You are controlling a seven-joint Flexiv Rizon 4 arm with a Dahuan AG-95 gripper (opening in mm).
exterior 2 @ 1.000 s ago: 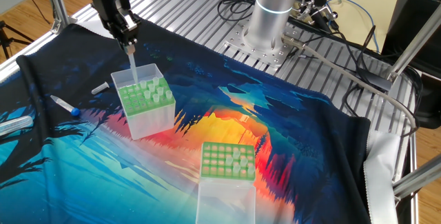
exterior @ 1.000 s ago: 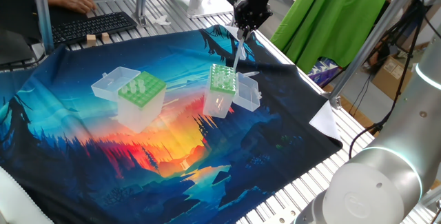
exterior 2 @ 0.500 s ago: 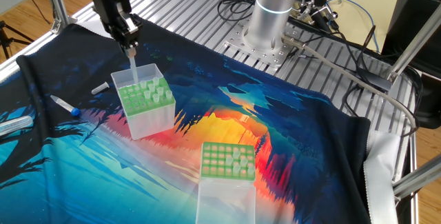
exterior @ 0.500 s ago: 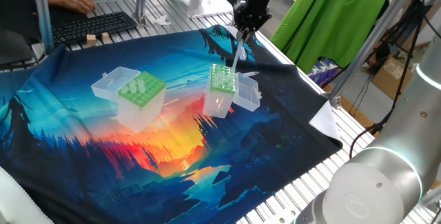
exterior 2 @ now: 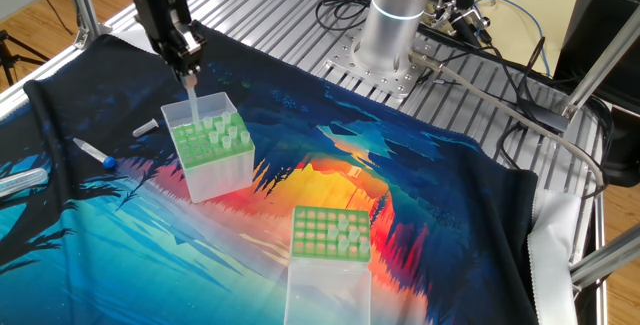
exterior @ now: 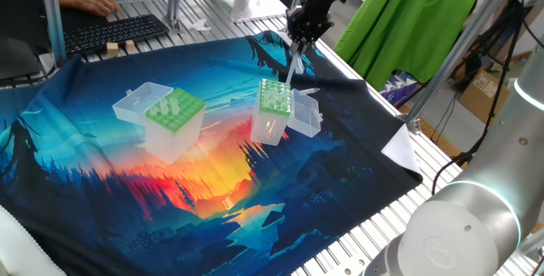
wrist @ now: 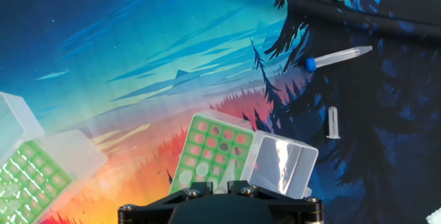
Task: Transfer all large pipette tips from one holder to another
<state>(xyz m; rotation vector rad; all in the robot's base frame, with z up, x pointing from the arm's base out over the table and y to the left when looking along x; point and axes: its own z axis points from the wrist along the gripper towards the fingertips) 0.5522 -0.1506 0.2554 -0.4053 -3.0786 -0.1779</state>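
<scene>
Holding a translucent tip pinched upright in its gripper, the arm hovers over a clear box whose green grid carries several tips.

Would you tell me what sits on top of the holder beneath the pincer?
Several pipette tips stand in the holder's green top plate; the pincer holds another above. Their lower ends are hidden.

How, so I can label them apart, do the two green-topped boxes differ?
The narrower box has a slimmer top plate than the wider box. The narrower box stands under the gripper, which holds a pipette tip over it; the wider box stands apart. Both are clear with green tops and open lids.
</scene>
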